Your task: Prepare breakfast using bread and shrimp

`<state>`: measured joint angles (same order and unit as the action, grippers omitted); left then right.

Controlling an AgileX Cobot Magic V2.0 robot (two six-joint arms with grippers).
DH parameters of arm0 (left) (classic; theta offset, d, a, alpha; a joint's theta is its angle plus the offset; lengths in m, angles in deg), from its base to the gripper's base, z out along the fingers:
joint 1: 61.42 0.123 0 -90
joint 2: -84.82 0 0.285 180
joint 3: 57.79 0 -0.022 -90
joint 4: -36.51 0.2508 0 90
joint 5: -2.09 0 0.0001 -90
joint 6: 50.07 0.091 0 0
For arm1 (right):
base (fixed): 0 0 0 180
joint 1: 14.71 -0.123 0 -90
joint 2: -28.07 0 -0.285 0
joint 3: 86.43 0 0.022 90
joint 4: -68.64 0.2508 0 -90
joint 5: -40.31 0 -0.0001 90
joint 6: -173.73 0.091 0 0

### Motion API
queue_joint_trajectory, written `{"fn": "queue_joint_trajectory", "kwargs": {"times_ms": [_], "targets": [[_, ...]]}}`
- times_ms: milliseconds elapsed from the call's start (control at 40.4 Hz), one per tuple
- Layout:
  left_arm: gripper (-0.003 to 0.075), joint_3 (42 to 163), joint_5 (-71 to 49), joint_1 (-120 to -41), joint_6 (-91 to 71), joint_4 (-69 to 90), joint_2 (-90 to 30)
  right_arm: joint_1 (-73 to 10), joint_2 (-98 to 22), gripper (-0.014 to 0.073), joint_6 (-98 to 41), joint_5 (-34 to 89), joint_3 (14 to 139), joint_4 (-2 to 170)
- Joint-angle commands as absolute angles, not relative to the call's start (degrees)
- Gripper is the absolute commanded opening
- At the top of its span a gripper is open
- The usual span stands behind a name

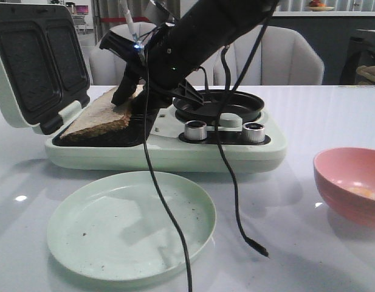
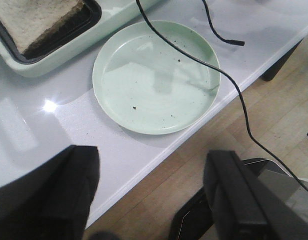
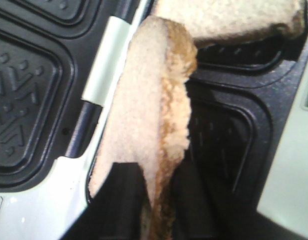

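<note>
My right gripper [image 3: 158, 180] is opening around a bread slice [image 3: 144, 100] tilted edge-on over the open sandwich maker's dark bottom plate [image 3: 228, 130]. A second bread slice [image 3: 228, 17] lies flat in the compartment beyond. In the front view the right gripper [image 1: 127, 91] is at the raised end of a tilted slice [image 1: 99, 115]. My left gripper [image 2: 153, 165] is open and empty over the table's front edge, near the green plate [image 2: 156, 75]. A small pale orange shrimp [image 1: 363, 193] lies in the pink bowl [image 1: 345, 167].
The sandwich maker's lid [image 1: 35, 67] stands open at the left. A black pan [image 1: 219, 106] and two silver knobs [image 1: 196, 130] are on its right half. The green plate [image 1: 131, 225] holds only crumbs. Black cables [image 1: 236, 207] hang over the table.
</note>
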<state>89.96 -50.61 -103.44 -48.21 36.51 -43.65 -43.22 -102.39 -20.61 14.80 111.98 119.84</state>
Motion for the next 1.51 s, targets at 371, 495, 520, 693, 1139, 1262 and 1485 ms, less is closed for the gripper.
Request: {"fn": "queue_joint_trajectory", "kwargs": {"times_ms": [371, 495, 520, 693, 1139, 1262, 1485], "targets": [[0.0497, 91.3, -46.9, -103.9, -48.2, 36.8, -43.9, -42.1, -91.9, 0.0548, -21.3, 10.6, 114.1, 109.0], [0.0497, 91.3, -46.9, -103.9, -48.2, 36.8, -43.9, -42.1, -86.7, 0.0548, -21.3, 5.8, 114.1, 99.9], [0.0497, 91.3, -46.9, -103.9, -48.2, 36.8, -43.9, -42.1, -85.5, 0.0548, -21.3, 4.4, 114.1, 98.4], [0.0497, 91.3, -46.9, -103.9, -48.2, 36.8, -43.9, -42.1, -77.2, 0.0548, -17.4, -2.5, 112.3, 86.4], [0.0497, 91.3, -46.9, -103.9, -48.2, 36.8, -43.9, -42.1, -52.4, 0.0548, -4.9, -8.3, 89.4, 66.3], [0.0497, 91.3, -46.9, -103.9, -48.2, 36.8, -43.9, -42.1, -46.1, 0.0548, -4.9, -7.4, 82.4, 66.3], [0.0497, 91.3, -46.7, -103.9, -48.2, 36.9, -43.9, -42.1, -36.4, 0.0548, -4.9, -6.2, 72.1, 66.3]]}}
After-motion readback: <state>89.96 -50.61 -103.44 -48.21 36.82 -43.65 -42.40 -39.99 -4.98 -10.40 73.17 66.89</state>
